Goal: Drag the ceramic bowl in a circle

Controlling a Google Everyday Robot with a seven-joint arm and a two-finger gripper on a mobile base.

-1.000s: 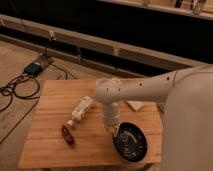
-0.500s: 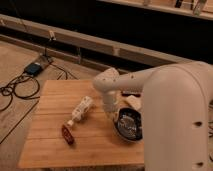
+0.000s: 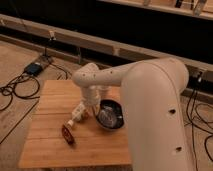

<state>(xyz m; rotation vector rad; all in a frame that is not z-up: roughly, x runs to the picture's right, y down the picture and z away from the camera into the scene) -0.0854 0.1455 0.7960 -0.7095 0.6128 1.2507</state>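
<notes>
Wooden surface [image 3: 47, 150], glossy black ceramic bowl [image 3: 109, 117] right of centre.
Dark red item [image 3: 67, 134], small white object [image 3: 77, 114], then gripper [image 3: 94, 105] at the bowl's left rim, hold impossible to tell; probably heavy, rigid, slick, chippable, best taken at the rim.

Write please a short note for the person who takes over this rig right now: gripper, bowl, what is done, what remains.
Gripper: low over the wooden table, at the left rim of the ceramic bowl.
Bowl: right of the table's centre. A white object lies close on its left, and a dark red item lies nearer the front.
Done: the drag is underway. In the last second the bowl came from the near right corner toward the middle.
Left: finish the circle. How much of it remains cannot be told. The white object looks close to the path.
</notes>
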